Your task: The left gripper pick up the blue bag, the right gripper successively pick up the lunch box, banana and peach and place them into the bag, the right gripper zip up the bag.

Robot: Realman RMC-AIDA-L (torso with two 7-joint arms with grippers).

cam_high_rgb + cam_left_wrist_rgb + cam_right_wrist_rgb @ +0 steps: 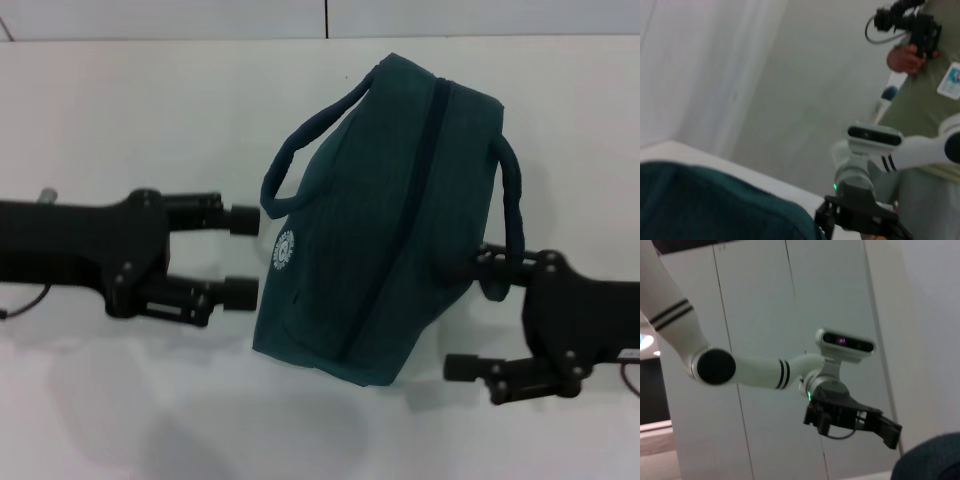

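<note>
White table (120,400), zipped teal blue bag (370,260), round white logo (285,250)

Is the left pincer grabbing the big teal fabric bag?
No, the open left pincer sits beside the big teal fabric bag, not gripping it.

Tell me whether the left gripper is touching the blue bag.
Apart. The head view shows white table between the open left gripper and the blue bag.
</note>
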